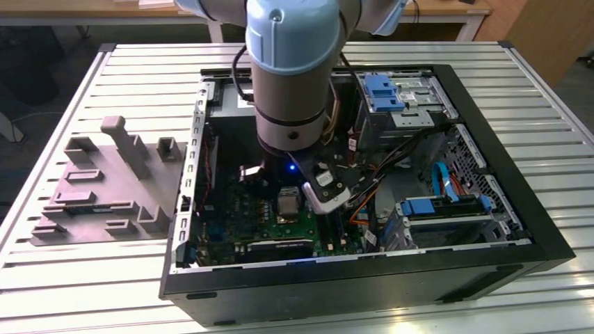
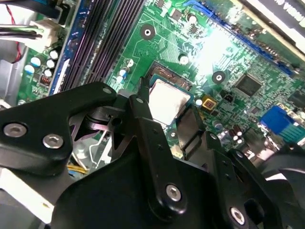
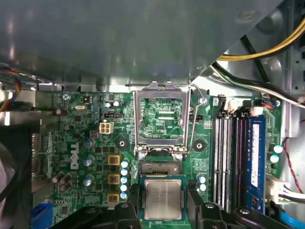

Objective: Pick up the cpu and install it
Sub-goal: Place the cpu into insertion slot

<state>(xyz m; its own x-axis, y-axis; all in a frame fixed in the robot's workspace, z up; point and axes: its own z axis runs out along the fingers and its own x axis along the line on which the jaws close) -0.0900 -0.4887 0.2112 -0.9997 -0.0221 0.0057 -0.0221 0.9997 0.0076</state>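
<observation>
Fingers (image 2: 148,133) of the gripper (image 3: 163,191) are seen closed on the cpu (image 3: 163,202) at the socket (image 2: 164,75) beside the raised frame (image 3: 162,119); it should be kept level, squared to the socket, and set down without any sideways slide.

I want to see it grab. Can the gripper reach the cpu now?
Probably yes: the gripper hangs right over the cpu, and the socket frame stands open, out of the way.
</observation>
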